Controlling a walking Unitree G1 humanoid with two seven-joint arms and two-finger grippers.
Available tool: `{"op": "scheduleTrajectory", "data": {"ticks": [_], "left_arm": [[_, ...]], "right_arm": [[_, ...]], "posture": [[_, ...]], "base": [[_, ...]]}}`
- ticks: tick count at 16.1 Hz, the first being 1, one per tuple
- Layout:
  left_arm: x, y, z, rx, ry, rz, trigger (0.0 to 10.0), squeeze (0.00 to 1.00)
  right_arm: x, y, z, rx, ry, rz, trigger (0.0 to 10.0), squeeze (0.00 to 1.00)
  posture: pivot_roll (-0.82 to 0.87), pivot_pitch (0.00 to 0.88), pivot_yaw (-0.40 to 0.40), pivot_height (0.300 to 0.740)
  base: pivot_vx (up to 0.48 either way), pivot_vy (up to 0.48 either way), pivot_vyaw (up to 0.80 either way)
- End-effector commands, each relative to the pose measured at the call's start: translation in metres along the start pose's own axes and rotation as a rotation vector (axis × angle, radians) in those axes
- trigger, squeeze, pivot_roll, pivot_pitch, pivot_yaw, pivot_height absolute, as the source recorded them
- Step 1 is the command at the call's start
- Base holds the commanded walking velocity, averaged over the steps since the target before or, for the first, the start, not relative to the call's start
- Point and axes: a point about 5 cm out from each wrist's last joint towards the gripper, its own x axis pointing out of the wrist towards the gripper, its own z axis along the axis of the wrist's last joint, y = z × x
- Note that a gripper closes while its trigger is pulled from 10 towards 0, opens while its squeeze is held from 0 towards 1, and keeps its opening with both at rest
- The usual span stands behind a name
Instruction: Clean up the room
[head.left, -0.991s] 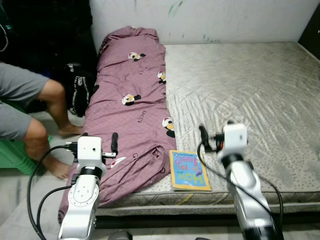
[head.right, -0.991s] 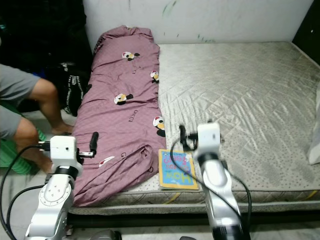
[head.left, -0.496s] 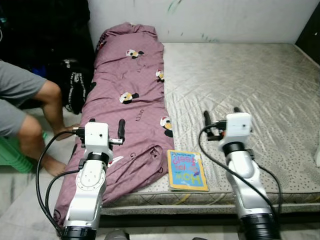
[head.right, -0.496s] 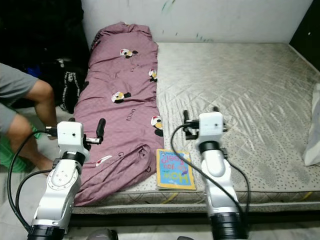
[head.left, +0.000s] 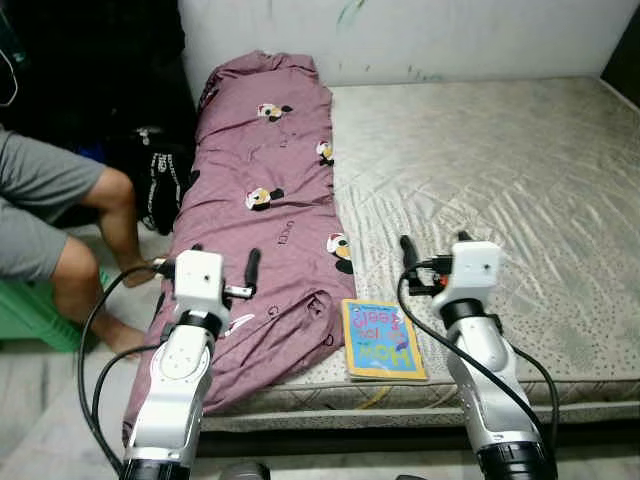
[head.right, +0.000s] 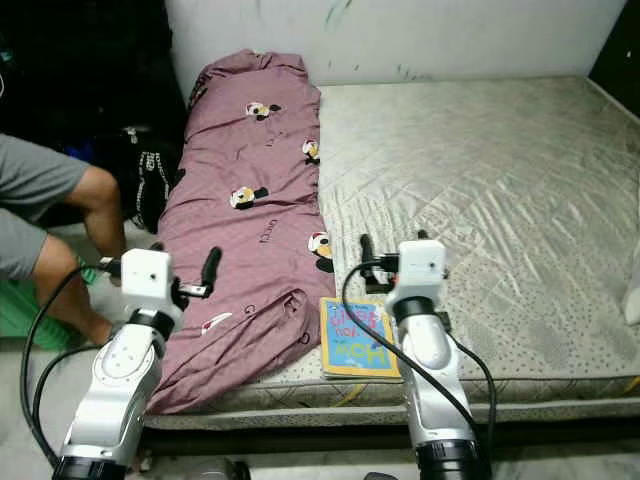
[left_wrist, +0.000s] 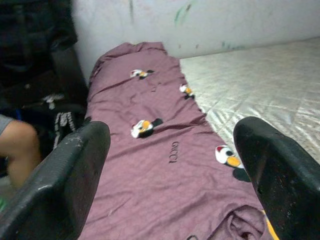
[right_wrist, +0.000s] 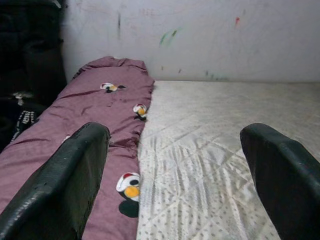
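lengthwise along bed (head.left: 520, 170), purple blanket (head.left: 262, 200)

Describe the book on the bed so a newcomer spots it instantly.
Start at the grey quilted mattress and go to its near edge. The book lies flat there, between the mauve blanket and the right hand; its yellow-bordered, bright blue cover stands out.
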Motion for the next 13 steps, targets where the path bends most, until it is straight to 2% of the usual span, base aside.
{"op": "scheduleTrajectory", "data": {"ticks": [1, 3, 5, 7, 8, 13], "left_arm": [[-0.001, 0.001, -0.002, 0.008, 0.020, -0.005, 10.0, 0.00], [-0.006, 0.000, -0.004, 0.001, 0.027, 0.018, 10.0, 0.00], [-0.014, 0.003, -0.006, -0.043, 0.041, 0.045, 10.0, 0.00], [-0.021, 0.009, -0.008, -0.042, 0.044, 0.103, 10.0, 0.00], [-0.023, 0.011, -0.009, -0.037, 0.046, 0.118, 10.0, 0.00], [-0.024, 0.011, -0.007, -0.030, 0.050, 0.116, 10.0, 0.00]], "right_arm": [[0.001, 0.006, 0.003, -0.005, -0.012, 0.026, 10.0, 0.00], [0.004, 0.014, 0.005, -0.062, -0.021, 0.076, 10.0, 0.00], [0.005, 0.022, 0.002, -0.030, 0.001, 0.152, 10.0, 0.00], [0.008, 0.023, 0.004, -0.052, 0.007, 0.187, 10.0, 0.00], [0.010, 0.022, 0.002, -0.079, 0.020, 0.179, 10.0, 0.00], [0.008, 0.025, 0.002, -0.053, 0.024, 0.192, 10.0, 0.00]], "posture": [[-0.07, 0.000, 0.063, 0.740], [-0.04, 0.000, 0.019, 0.740], [-0.01, 0.000, -0.035, 0.740], [0.02, 0.000, -0.069, 0.740], [0.03, 0.000, -0.077, 0.740], [0.02, 0.000, -0.072, 0.740]], "base": [[0.000, 0.000, 0.00], [0.000, 0.000, 0.00], [0.000, 0.000, 0.00], [0.000, 0.000, 0.00], [0.000, 0.000, 0.00], [0.000, 0.000, 0.00]]}}
